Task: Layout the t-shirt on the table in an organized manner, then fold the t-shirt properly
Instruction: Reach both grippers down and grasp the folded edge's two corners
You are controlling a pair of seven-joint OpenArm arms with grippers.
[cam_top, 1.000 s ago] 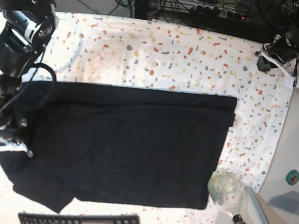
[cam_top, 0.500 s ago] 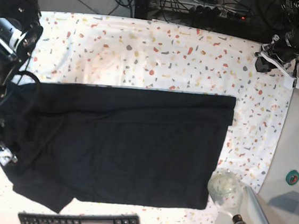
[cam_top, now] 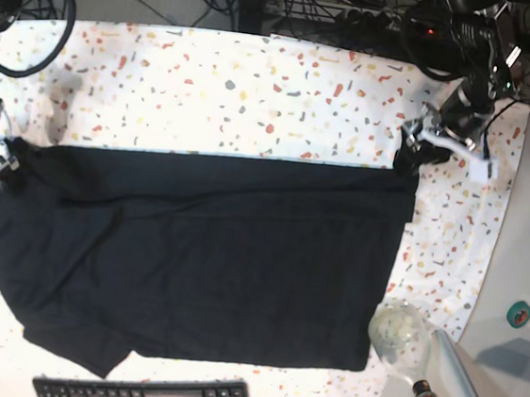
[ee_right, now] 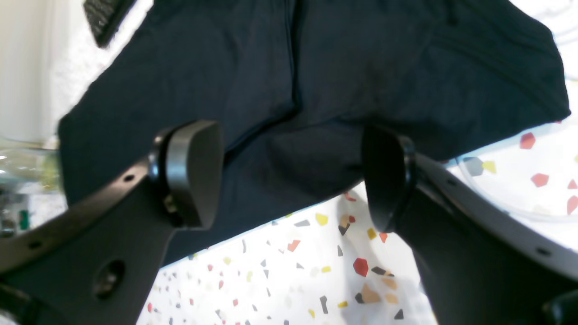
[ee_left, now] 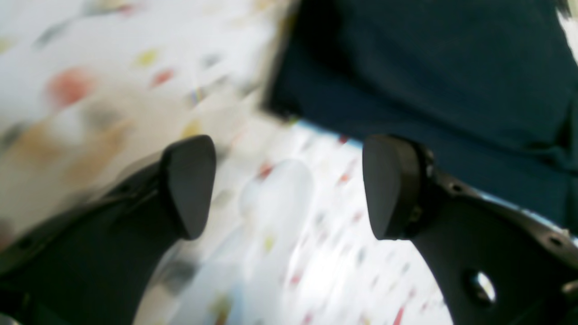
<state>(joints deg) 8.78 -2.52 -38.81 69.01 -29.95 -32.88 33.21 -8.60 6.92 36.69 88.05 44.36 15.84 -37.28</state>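
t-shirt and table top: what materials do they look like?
t-shirt: soft matte black cloth, probably cotton knit; it creases, drapes and shows seams. table: white surface with red, yellow and grey flecks, terrazzo-look; its ripples suggest a printed cover rather than stone.
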